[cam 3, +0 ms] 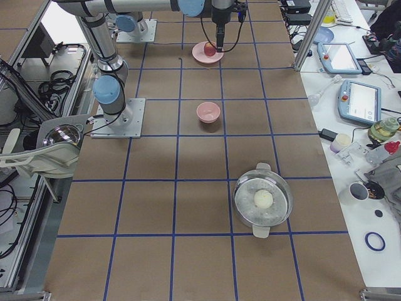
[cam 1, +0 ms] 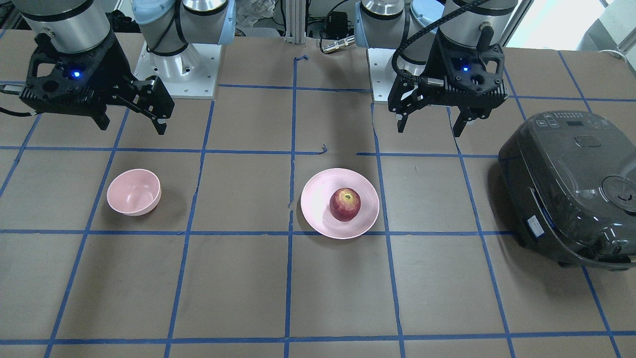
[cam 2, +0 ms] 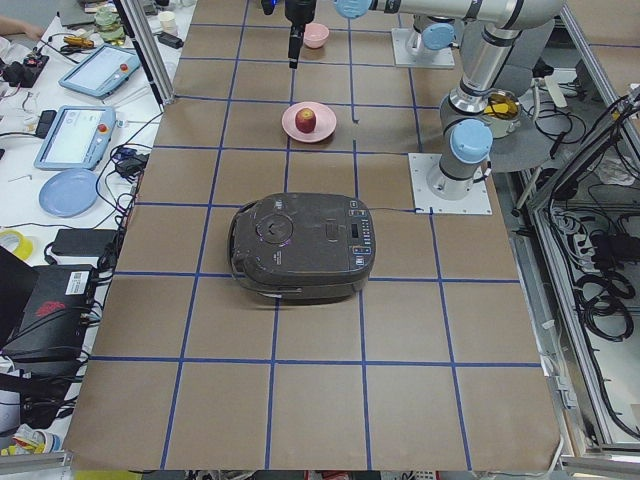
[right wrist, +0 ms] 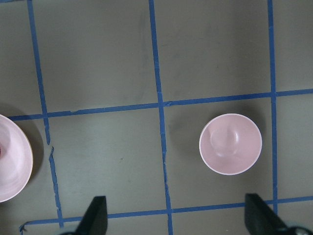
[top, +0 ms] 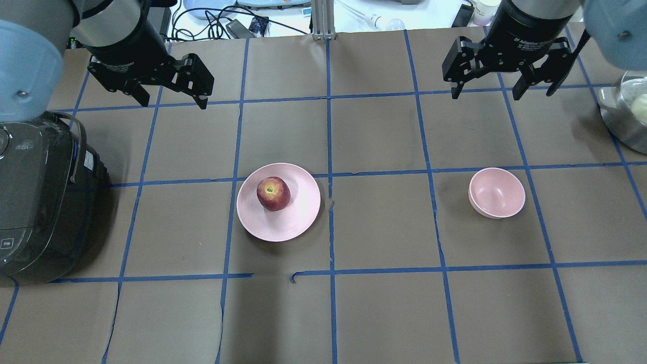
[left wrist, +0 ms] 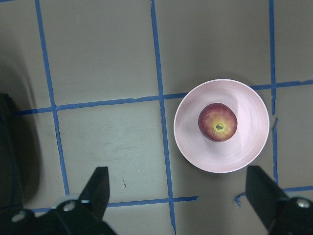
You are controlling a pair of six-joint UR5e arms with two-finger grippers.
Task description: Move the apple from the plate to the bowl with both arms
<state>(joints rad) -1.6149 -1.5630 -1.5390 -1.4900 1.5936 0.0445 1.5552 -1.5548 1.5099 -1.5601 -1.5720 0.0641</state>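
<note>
Noting apple (top: 273, 193) resting stem-up on plate (top: 298, 222), well apart from bowl (top: 498, 193). Finding left gripper (top: 173, 99) and right gripper (top: 486, 93) hanging high, jaws spread wide — holding nothing. Judging fruit firm, weighty, smooth, prone to rolling — advising gripping across widest girth, squeezing moderately.

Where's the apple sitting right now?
In the overhead view the apple sits on the plate, just left of table centre; the empty bowl stands well apart to its right.
</note>
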